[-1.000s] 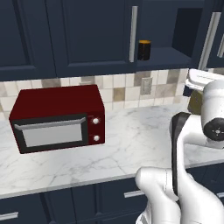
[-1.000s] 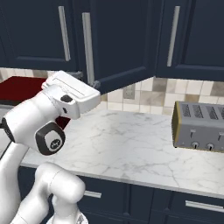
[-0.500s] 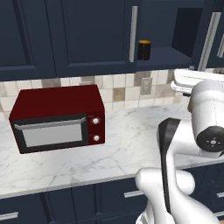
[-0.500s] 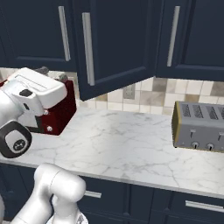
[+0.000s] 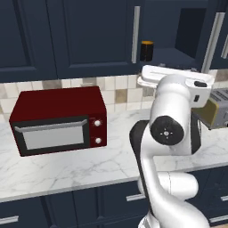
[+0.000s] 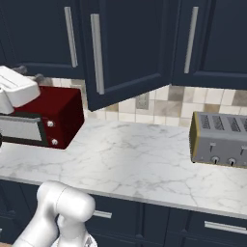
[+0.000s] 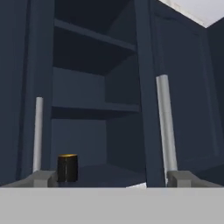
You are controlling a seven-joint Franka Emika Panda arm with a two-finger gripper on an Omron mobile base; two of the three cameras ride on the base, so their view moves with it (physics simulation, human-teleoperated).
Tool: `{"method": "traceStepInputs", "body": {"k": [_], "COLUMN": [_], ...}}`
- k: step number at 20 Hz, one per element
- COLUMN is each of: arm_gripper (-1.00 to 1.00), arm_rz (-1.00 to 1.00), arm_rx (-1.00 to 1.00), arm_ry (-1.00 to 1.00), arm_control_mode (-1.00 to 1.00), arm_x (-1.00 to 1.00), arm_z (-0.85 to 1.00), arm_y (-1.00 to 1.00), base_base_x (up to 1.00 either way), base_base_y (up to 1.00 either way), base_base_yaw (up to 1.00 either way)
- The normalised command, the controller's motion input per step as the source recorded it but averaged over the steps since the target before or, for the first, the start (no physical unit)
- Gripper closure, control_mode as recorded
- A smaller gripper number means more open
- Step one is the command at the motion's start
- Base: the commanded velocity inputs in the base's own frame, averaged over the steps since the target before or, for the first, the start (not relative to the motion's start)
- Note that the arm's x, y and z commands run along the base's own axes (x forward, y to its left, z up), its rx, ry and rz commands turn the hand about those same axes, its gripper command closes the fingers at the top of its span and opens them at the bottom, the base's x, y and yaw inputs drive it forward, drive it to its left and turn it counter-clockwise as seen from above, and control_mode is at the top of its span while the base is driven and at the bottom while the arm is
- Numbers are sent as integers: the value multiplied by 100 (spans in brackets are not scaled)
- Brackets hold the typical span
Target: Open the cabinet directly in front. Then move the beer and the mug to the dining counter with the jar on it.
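Observation:
The navy cabinet [image 7: 94, 83] stands open, and its bare shelves show in the hand view. One door [image 6: 126, 48] swings out over the worktop. The black mug [image 7: 67, 168] with its orange top sits on the lowest shelf, left of centre, and also appears as the mug [image 5: 147, 50] from the left base. My gripper [image 7: 113, 179] is open with nothing between its fingers, facing the opening from a short distance, the mug just inside its left fingertip [image 7: 43, 177]. The beer, the jar and the dining counter are out of view.
A red microwave [image 5: 60, 120] stands on the marble worktop [image 6: 140, 154] to the left. A silver toaster [image 6: 219, 140] stands to the right. Silver bar handles [image 7: 164, 122] flank the open cabinet. Navy drawers run below the worktop.
The arm has swung left and its hand now faces the open cabinet. The jaws stayed about as wide open. The mug, microwave and toaster stayed put.

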Motion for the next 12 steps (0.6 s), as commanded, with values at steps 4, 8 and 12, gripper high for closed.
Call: {"method": "traceStepInputs", "body": {"k": [4,8,12], "arm_gripper": [-100,-100,-100], "arm_rz": [-20,-31,-28], "arm_rx": [-2,0,0], "arm_ry": [18,21,11], "arm_control_mode": [-100,-100,-100], "arm_x": [92,82,83], "arm_z": [0,0,0], "arm_y": [25,11,-1], "base_base_x": [0,0,0], "base_base_y": [0,0,0], "base_base_yaw": [0,0,0]}}
